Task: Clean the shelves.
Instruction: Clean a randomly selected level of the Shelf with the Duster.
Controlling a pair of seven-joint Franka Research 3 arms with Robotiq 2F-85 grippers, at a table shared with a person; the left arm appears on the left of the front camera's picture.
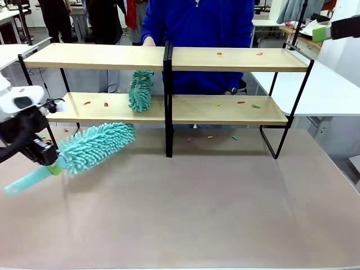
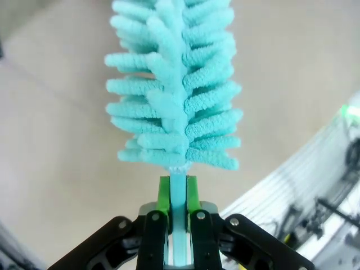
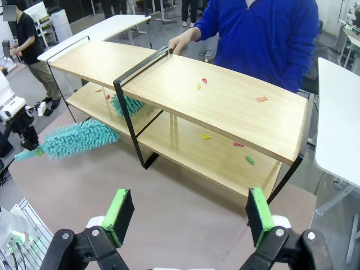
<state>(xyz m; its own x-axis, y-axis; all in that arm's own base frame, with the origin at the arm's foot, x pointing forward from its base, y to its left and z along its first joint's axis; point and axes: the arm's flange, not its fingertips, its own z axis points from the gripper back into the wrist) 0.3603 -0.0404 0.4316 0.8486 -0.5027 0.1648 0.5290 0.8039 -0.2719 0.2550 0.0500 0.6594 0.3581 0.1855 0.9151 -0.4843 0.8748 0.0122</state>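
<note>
Person behind two-tier shelves (image 1: 225,59) holds spare duster (image 1: 140,90); left fingers (image 2: 152,239) clamp duster (image 2: 174,90); right fingers (image 3: 120,212) wide, empty.

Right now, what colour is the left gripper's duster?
The duster is teal, clearest in left wrist view.

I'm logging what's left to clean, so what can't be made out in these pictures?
- Second duster at the lower board: handle hidden behind the top board of the shelves, front view.
- Coloured scraps on the boards: too small to identify, front and right wrist views.
- Teal duster in the left gripper: tip cut off by the left wrist view's top edge.
</note>
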